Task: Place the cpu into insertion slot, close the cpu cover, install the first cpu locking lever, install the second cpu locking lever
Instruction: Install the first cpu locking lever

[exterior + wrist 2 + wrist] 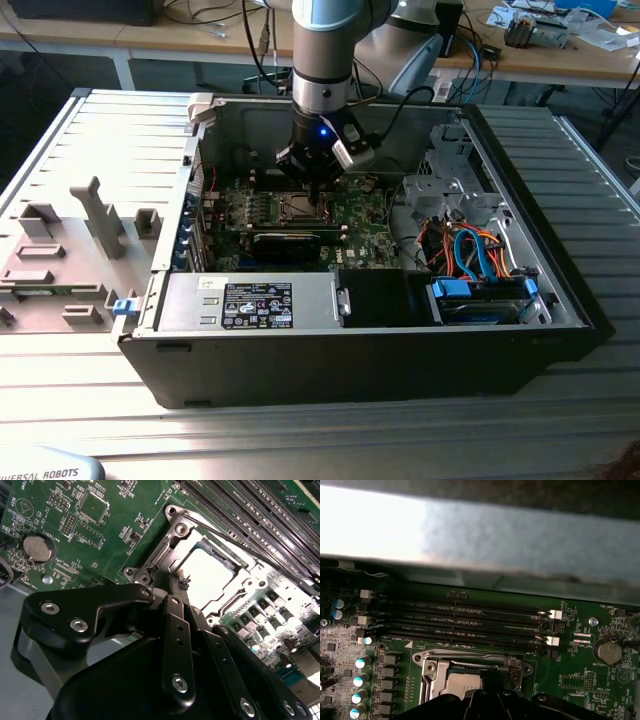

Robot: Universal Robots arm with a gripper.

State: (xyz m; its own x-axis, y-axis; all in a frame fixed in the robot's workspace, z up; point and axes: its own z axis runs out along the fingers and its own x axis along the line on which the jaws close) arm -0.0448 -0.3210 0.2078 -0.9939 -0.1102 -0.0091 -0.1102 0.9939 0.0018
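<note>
The cpu (210,575) lies silver side up in the insertion slot (298,207) in the middle of the green motherboard (365,228). The silvery cpu cover (161,557) lies down flat around it, with the chip showing through its window. A thin locking lever rod (222,536) runs along one side of the socket. My gripper (181,587) hangs straight over the socket's edge, its black fingers (175,625) shut together and their tips at the cover's rim beside the chip. The first wrist view shows the cpu (462,685), the cover (431,672) and the fingers (487,702).
Long memory slots (470,622) lie beside the socket, with a coin battery (36,548) to one side. In the exterior view a black card (288,240), the power supply (250,300) and drive cables (470,250) crowd the open case. Its wall (520,535) stands close behind.
</note>
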